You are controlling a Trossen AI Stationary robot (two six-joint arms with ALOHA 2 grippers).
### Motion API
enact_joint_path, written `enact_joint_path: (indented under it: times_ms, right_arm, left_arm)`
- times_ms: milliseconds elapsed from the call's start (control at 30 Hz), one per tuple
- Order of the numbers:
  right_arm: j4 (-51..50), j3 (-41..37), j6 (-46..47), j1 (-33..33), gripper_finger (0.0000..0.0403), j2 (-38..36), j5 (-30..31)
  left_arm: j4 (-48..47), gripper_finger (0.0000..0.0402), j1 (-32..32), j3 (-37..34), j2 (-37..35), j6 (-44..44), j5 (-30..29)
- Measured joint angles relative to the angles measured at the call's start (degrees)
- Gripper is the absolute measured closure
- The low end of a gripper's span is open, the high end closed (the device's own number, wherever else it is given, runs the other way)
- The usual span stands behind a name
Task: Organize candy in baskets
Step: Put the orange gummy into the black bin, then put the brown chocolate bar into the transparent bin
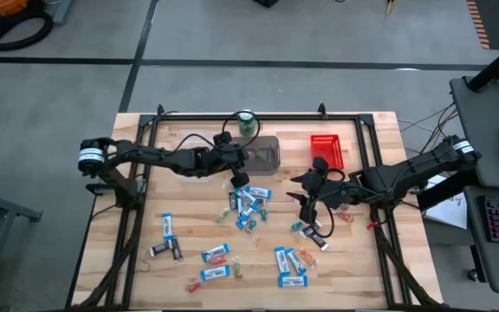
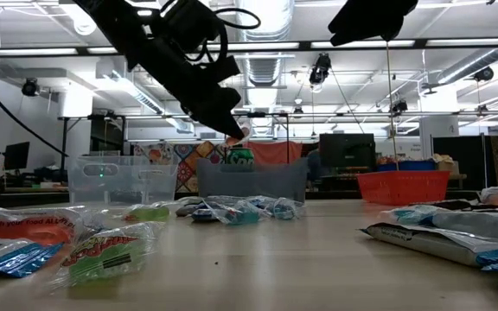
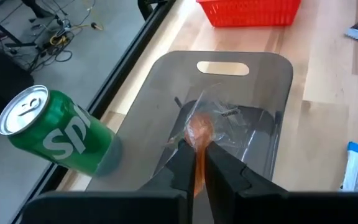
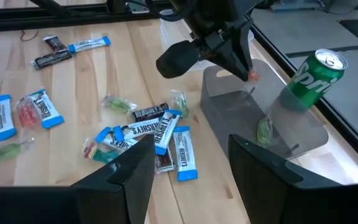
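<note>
Clearly little is sorted — one orange candy (image 3: 199, 127) is pinched by the left hand (image 3: 199, 163) over the grey basket (image 3: 241, 99); the right hand (image 4: 188, 168) hangs spread, and most candy (image 1: 245, 206) lies on the surface (image 1: 362, 269).

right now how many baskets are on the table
3: the grey basket at the far edge beside the green can, the red basket to its right, and the clear basket, seen best in the low view.

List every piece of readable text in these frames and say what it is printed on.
"Spr", partly visible: green drink can.
"HERSHEY'S": blue-and-white mini bars and the dark mini bar beside them.
Print on the other candy wrappers: too blurred to read.
</note>
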Motion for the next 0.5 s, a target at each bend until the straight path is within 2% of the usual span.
enact_joint_path:
  times_ms: [167,500]
  right_arm:
    - [-0.1,0.0,2.0,0.0,0.0209,0.0,0.0]
    - [-0.2,0.0,2.9,0.0,0.0209,0.0,0.0]
  left_arm:
    - [0.2,0.0373,0.1,0.0,-0.2,-0.2,0.0]
    - [0.6,0.0289,0.2,0.2,-0.4,-0.2,-0.1]
